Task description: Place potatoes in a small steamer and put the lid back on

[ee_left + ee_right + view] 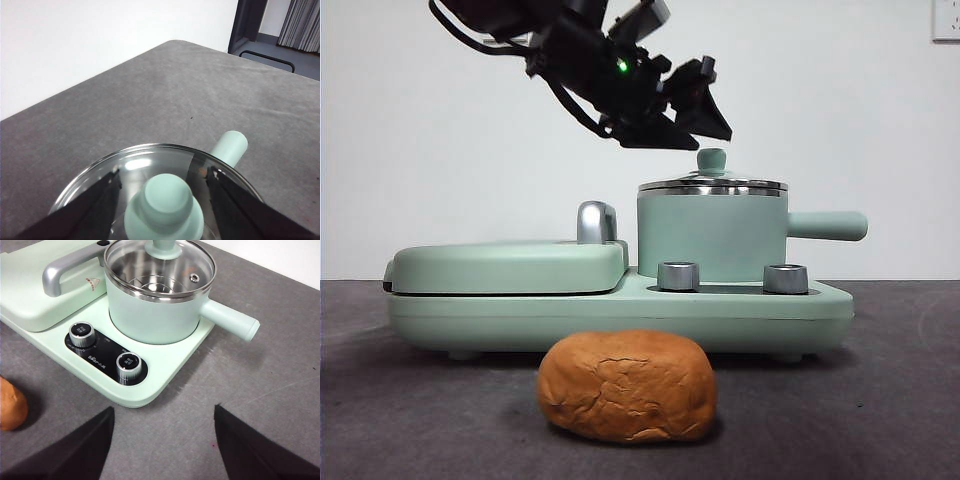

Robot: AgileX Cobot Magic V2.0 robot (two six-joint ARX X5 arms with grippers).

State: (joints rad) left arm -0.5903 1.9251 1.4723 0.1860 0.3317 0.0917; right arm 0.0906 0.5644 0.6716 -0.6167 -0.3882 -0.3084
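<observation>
The left gripper (165, 182), jaws partly open, is hovering astride the mint-green knob of the round clear glass lid (712, 184), which is sitting on the mint-green cylindrical steamer pot (710, 235). The golden-brown crusted bread roll (627, 386) is lying on the table in front of the pot, while the right gripper (164, 432) is waiting open. An off-centre pinch risks the knob slipping.

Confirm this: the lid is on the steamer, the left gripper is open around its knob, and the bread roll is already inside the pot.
Not quite. The bread roll lies on the table in front of the appliance, as the front view shows. The rest holds: the lid sits on the steamer, and the left gripper is open on either side of the knob.
</observation>
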